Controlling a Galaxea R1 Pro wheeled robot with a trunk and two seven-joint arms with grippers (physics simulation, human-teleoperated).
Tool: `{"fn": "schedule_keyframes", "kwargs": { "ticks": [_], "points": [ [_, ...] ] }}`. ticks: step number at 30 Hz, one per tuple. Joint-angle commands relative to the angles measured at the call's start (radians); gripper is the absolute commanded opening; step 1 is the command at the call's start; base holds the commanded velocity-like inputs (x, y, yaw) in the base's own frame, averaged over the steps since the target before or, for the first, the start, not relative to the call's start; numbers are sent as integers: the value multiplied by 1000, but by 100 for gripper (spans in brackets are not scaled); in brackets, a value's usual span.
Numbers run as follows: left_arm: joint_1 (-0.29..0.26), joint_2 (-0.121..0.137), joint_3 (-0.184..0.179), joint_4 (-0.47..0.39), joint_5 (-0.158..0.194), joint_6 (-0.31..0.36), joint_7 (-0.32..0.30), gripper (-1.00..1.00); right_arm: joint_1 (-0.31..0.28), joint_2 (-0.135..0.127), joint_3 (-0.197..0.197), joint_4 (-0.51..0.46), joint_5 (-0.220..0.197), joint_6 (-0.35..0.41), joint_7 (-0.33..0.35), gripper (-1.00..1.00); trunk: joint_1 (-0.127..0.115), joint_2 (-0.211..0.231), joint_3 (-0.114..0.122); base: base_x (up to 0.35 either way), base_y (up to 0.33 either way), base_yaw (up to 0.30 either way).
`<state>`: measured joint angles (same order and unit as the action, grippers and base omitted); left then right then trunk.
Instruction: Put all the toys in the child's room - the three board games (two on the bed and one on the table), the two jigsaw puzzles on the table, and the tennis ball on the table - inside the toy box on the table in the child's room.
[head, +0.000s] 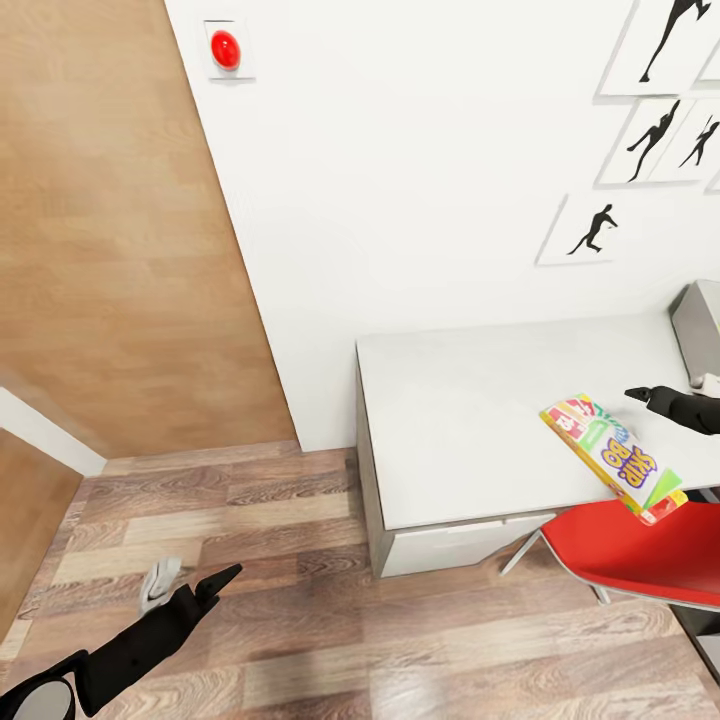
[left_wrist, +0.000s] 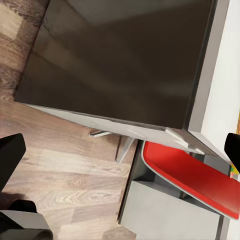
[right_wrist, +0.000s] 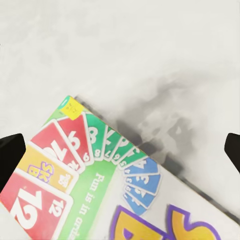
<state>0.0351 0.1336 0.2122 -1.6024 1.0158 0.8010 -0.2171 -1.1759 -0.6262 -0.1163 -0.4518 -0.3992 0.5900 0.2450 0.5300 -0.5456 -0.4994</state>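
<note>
Head view first: the robot is facing the table (head: 470, 420) in the child's room, with black silhouette pictures (head: 655, 135) hanging on the white wall and a red button (head: 226, 49) up near the corner. The green Skip-Bo board game (head: 615, 455) is lying flat near the table's front edge, one end poking out over the red chair (head: 630, 555). The right gripper (head: 650, 397) is hovering just beside the box's far end, not touching it as far as I can see. A sliver of the grey toy box (head: 697, 330) is peeking in at the right edge, so I'd say this game isn't put away yet; nothing else from the toy list is showing here. The left gripper (head: 195, 590) is hanging low over the wood floor (head: 300, 620), holding nothing.

Left wrist view: it's looking at the table's dark side panel (left_wrist: 120, 65) and the chair, with its fingertips well apart.

Right wrist view: the fingertips are spread wide, with the box sitting between them on the tabletop. Card numbers like "12" are reading clearly, plus a partial "Fun is in".
</note>
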Motion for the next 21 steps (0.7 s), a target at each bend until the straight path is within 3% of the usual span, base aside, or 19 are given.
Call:
{"fn": "schedule_keyframes", "kwargs": {
  "ticks": [1, 14, 21],
  "points": [
    [0, 0, 1, 0, -1, 4, -4, 100, -1, 1, -5, -1, 1, 6, 3, 100, 0, -1, -1, -5, 14, 0],
    [0, 0, 1, 2, -2, 4, -3, 100, -1, 0, -9, -11, -1, 8, 5, 100, 0, -1, -1, -2, 8, 0],
    [0, 0, 1, 2, -2, 4, -2, 100, -1, 0, -12, -14, -3, 24, 5, 100, 0, -1, -1, 0, 102, -62]
  ]
}}
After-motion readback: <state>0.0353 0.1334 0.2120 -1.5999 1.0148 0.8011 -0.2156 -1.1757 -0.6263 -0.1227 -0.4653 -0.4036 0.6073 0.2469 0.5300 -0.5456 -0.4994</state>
